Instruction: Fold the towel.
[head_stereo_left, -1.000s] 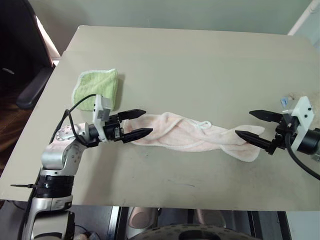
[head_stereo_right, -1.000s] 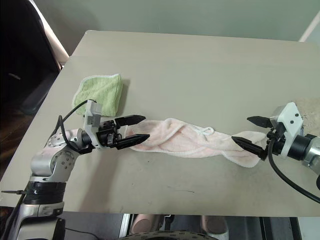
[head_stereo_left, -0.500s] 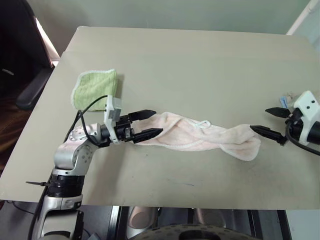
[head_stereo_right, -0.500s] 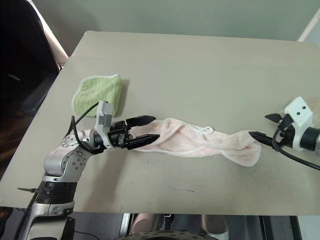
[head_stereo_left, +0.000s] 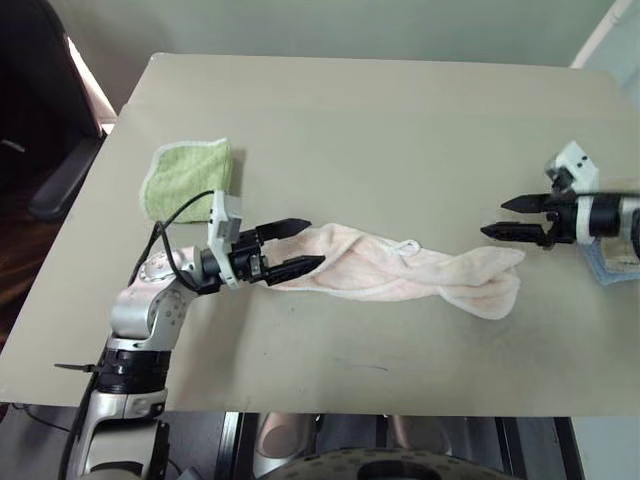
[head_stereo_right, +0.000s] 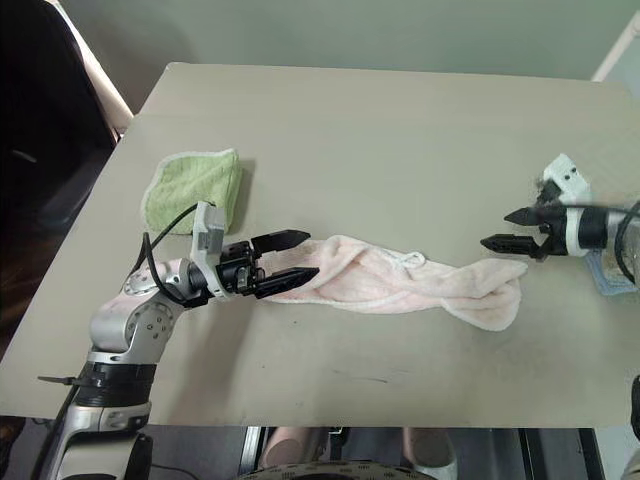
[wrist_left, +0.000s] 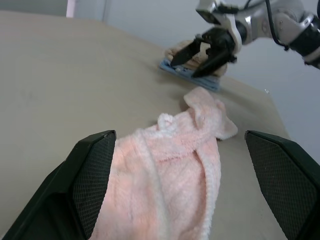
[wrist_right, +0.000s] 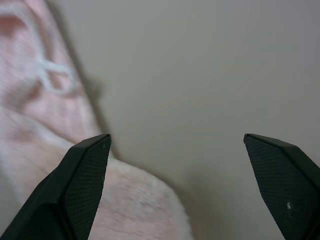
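Note:
The pale pink towel (head_stereo_left: 390, 272) lies twisted into a long rope across the middle of the table, its small white loop (wrist_right: 52, 75) on top. My left gripper (head_stereo_left: 312, 243) is open and level, and its two fingers straddle the towel's left end. My right gripper (head_stereo_left: 493, 218) is open too, pointing left, just behind and above the towel's bunched right end (head_stereo_left: 500, 285), and nothing sits between its fingers. From the left wrist, the towel (wrist_left: 170, 185) runs away toward the right gripper (wrist_left: 183, 69).
A folded green cloth (head_stereo_left: 188, 178) lies at the table's back left. Blue and beige cloths (head_stereo_left: 610, 265) sit at the right edge, under my right arm. A dark chair (head_stereo_left: 60, 180) stands beyond the left edge.
My right gripper has swung from the towel's right end toward the back of the table, still pointing left. The left gripper stays at the towel's left end.

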